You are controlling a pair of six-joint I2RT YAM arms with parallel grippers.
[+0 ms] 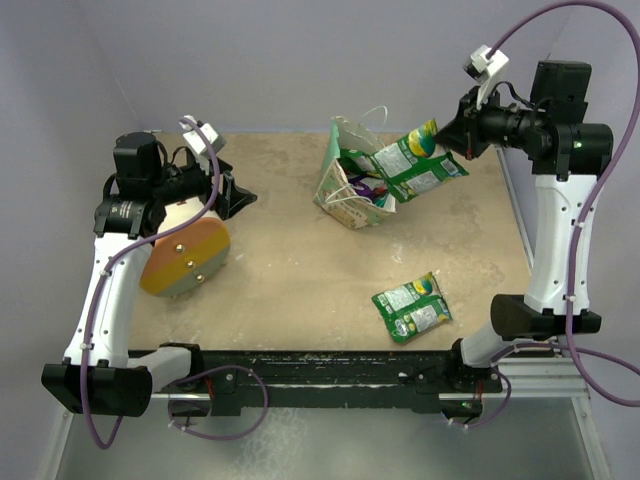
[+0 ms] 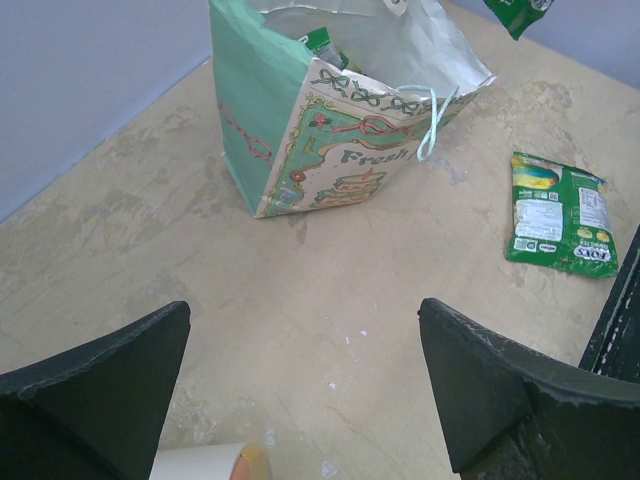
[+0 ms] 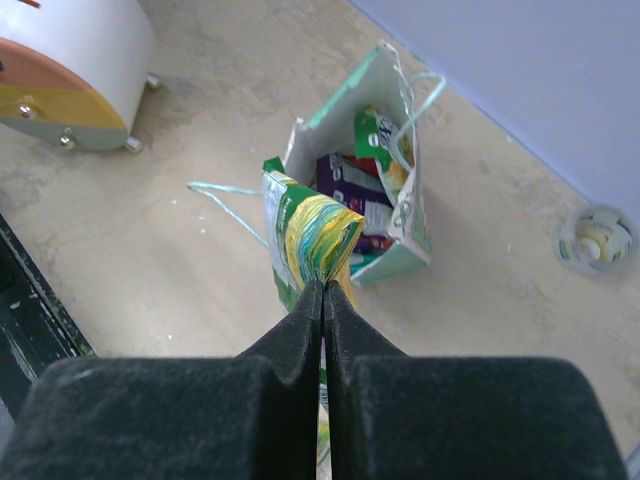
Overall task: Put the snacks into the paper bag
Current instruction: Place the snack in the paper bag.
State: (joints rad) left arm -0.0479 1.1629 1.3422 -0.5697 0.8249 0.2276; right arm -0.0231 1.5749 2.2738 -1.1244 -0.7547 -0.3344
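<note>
The paper bag [image 1: 338, 170] stands open and tilted at the table's far middle, with purple and green packets inside; it also shows in the left wrist view [image 2: 300, 130] and the right wrist view [image 3: 400, 225]. My right gripper [image 1: 462, 128] is shut on a green snack packet [image 1: 412, 162] and holds it in the air just right of the bag's mouth; in the right wrist view the jaws [image 3: 323, 285] pinch the packet's edge [image 3: 310, 235]. Another green packet [image 1: 411, 307] lies on the table at the near right, also in the left wrist view [image 2: 558, 215]. My left gripper [image 1: 238, 198] is open and empty, left of the bag.
A big cream rounded object with an orange end [image 1: 186, 252] lies under my left arm. A small round white item [image 3: 596, 240] sits on the table beyond the bag in the right wrist view. The black rail [image 1: 330, 365] runs along the near edge.
</note>
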